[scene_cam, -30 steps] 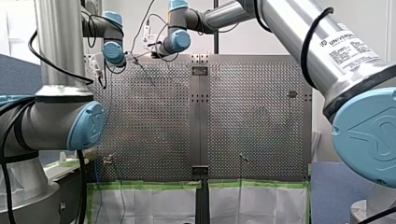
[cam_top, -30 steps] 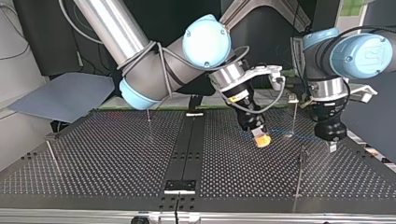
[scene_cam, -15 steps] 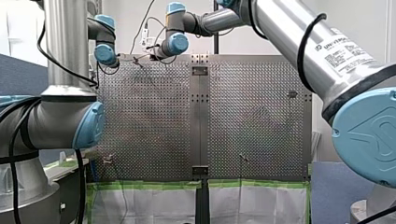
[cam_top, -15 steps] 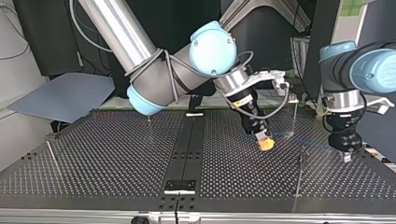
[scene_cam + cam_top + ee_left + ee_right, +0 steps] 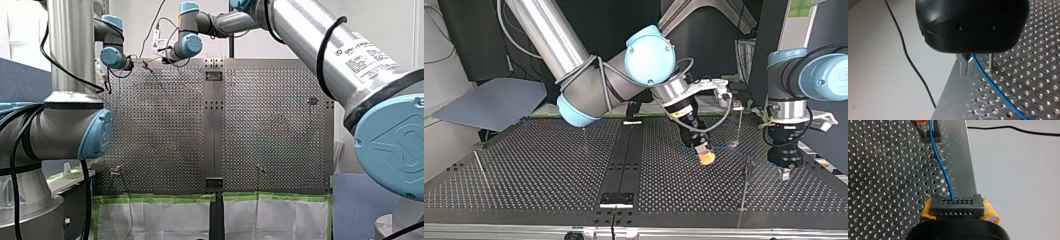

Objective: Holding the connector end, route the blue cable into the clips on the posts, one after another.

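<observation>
Blue cable mid-routing, I guess: right gripper clamps the connector, left gripper looks pinched shut alongside; next, steer it toward the post.

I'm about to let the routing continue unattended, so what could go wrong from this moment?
The blue cable runs right beside the fingers of my left gripper and a post; it could snag there. My right gripper holds the connector only by its two ends, so a tug on the cable might twist it loose.
</observation>
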Controlling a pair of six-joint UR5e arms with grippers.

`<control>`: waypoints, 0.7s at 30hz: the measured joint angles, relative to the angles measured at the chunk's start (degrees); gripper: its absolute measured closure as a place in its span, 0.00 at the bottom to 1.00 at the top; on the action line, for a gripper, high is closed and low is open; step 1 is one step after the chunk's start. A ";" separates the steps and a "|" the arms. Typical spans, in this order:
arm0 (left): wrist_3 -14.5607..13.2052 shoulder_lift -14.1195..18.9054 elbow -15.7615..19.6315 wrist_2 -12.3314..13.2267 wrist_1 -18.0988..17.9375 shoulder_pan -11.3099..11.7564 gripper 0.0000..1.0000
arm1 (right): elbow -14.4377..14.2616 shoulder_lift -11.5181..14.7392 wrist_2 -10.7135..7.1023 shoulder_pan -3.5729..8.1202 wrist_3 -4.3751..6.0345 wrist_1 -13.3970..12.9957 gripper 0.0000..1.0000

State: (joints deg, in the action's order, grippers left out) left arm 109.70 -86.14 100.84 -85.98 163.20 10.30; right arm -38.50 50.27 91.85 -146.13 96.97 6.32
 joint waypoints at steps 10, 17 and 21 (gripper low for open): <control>-0.05 -1.31 -0.01 0.18 -0.25 0.30 1.00 | -0.02 -0.38 0.00 0.55 0.10 0.43 1.00; 0.54 -1.33 -0.03 0.94 -1.49 0.56 1.00 | -0.01 -0.68 0.00 0.88 0.08 0.51 1.00; 1.76 -1.57 -0.04 1.93 -2.47 0.47 1.00 | -0.01 -0.75 0.00 1.14 0.11 0.57 1.00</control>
State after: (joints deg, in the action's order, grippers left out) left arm 111.46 -87.71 100.80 -84.05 160.73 10.77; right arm -38.51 49.52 91.85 -144.99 97.08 6.89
